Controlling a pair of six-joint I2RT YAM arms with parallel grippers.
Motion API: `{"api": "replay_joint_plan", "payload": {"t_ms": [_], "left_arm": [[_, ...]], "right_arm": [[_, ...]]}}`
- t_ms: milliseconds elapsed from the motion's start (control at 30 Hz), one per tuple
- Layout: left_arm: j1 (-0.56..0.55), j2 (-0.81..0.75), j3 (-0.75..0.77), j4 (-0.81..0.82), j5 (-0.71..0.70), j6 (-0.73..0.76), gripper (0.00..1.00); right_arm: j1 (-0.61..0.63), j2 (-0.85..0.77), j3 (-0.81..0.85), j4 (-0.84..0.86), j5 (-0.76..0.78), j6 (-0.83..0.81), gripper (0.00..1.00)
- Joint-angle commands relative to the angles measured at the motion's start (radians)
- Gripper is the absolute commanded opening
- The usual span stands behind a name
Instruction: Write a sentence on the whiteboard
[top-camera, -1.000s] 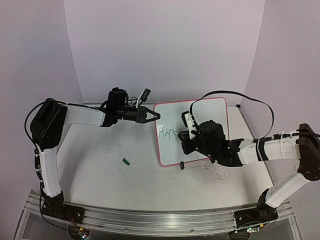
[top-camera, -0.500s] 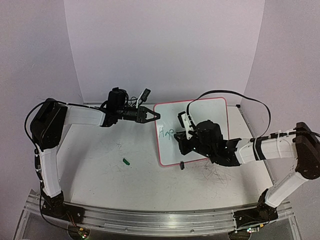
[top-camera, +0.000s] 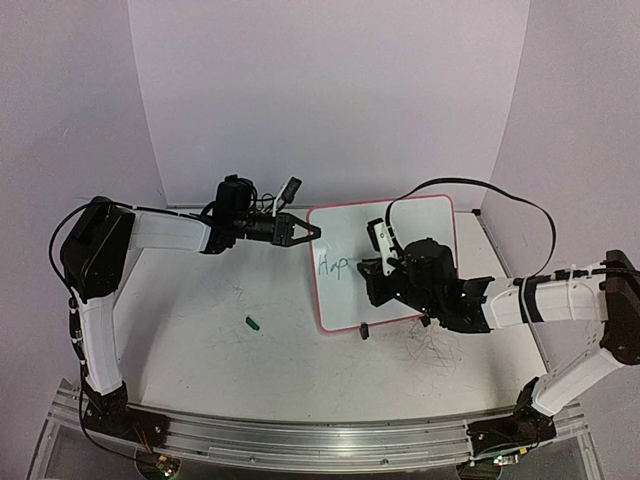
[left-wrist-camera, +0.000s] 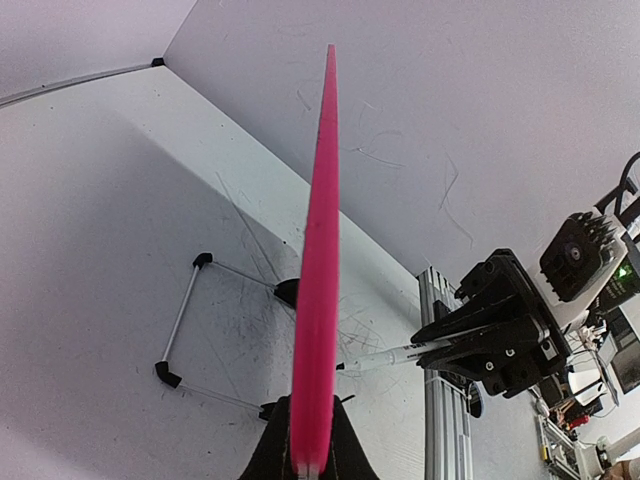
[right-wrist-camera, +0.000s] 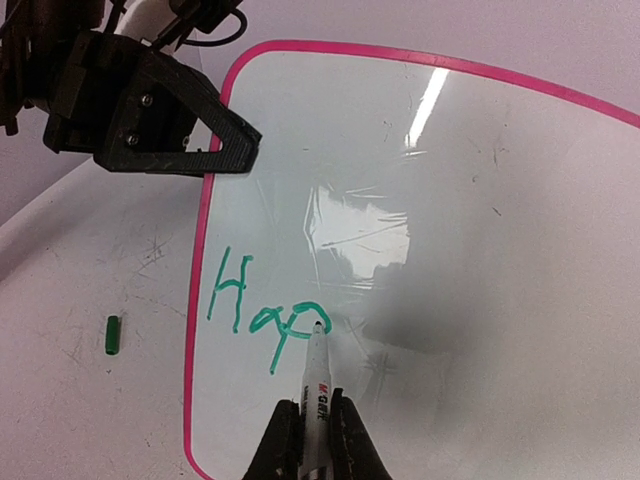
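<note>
Right of centre on the white counter (top-camera: 200, 330), a pink-rimmed whiteboard (top-camera: 345, 228) sits propped at a tilt, its near edge on small black clip feet (top-camera: 365, 330). My left tool (top-camera: 308, 231) is clamped on the board's left rim, steadying it. My right tool (right-wrist-camera: 316, 430) is closed around a white marker (right-wrist-camera: 317, 385), whose tip touches the board at the bowl of the last letter written. The green lettering (right-wrist-camera: 265, 315) reads "Hap" and sits close to the left rim, with most of the board to its right bare.

I judge the sentence barely begun. To do this step well I would hold the left clamp firm so the tilted board cannot rock. I would press the marker only lightly, lift it cleanly between strokes, and work rightward on the same baseline. The letters should stay small, since many more words must fit on one line. Glare on the glossy surface hides part of the middle, so I would trust the wrist view for tip contact.

No container is in view. A small green marker cap (top-camera: 254, 323) lies loose on the counter, well left of the board
</note>
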Motion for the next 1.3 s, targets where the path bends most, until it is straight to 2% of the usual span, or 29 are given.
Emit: {"api": "replay_joint_plan", "payload": {"t_ms": [0, 700, 1267], "left_arm": [[-0.032, -0.003, -0.008, -0.018, -0.009, 0.027, 0.0], [-0.032, -0.003, -0.008, -0.019, -0.007, 0.028, 0.0], [-0.032, -0.005, -0.005, -0.018, -0.006, 0.027, 0.0]], "right_arm": [[-0.007, 0.006, 0.017, 0.032, 0.048, -0.001, 0.0], [-0.013, 0.03, 0.026, 0.029, 0.076, -0.002, 0.0], [-0.001, 0.001, -0.024, -0.026, 0.027, 0.044, 0.0]]}}
